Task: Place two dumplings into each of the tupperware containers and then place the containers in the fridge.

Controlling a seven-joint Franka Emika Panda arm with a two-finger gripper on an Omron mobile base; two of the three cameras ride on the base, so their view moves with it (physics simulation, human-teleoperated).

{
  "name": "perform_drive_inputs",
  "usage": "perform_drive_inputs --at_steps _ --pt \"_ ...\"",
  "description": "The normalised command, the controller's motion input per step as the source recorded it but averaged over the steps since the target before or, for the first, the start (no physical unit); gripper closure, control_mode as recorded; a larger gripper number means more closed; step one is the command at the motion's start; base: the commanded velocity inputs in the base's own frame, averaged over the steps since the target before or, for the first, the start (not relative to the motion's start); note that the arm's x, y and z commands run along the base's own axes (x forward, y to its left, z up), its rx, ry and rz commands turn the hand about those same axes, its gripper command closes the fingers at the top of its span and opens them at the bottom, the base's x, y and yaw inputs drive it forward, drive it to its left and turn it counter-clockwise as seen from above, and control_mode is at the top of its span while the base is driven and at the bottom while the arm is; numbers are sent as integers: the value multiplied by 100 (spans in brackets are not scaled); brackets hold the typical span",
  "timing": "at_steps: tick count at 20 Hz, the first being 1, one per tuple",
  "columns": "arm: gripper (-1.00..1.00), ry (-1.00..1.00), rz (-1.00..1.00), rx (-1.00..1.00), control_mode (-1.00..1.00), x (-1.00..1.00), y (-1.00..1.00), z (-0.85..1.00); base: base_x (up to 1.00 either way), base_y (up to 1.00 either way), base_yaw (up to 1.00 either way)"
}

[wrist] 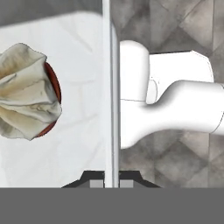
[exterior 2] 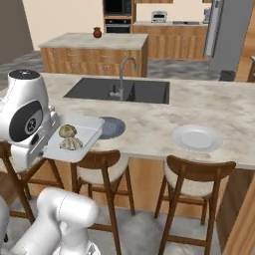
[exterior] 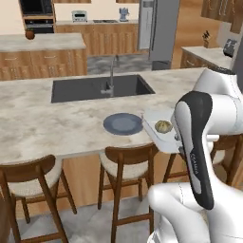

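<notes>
The gripper (wrist: 112,183), clenched on the near wall of a tupperware container (exterior 2: 87,134) holding two dumplings (exterior 2: 68,131), should keep it level while carrying it to the fridge (exterior 2: 226,35).

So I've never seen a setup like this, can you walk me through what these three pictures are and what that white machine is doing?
It is a white robot arm with a two-finger gripper, in a computer-drawn kitchen. Two pictures come from cameras behind the arm, one on its left, one on its right. The third looks along the hand itself. The gripper is shut on the thin wall of a whitish rectangular plastic container, held at the edge of the marble counter. Inside it lie two small tan dumplings. On the counter sit a round blue-grey plate and, further right, a pale round dish, with a dark sink behind.
</notes>
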Motion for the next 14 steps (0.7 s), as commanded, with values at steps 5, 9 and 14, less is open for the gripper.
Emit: perform_drive_inputs --at_steps 5,9,14 --pt "100 0 0 0 100 0 0 0 0 100 4" --pt "100 0 0 0 100 0 0 0 0 100 4" --pt "100 0 0 0 100 0 0 0 0 100 2"
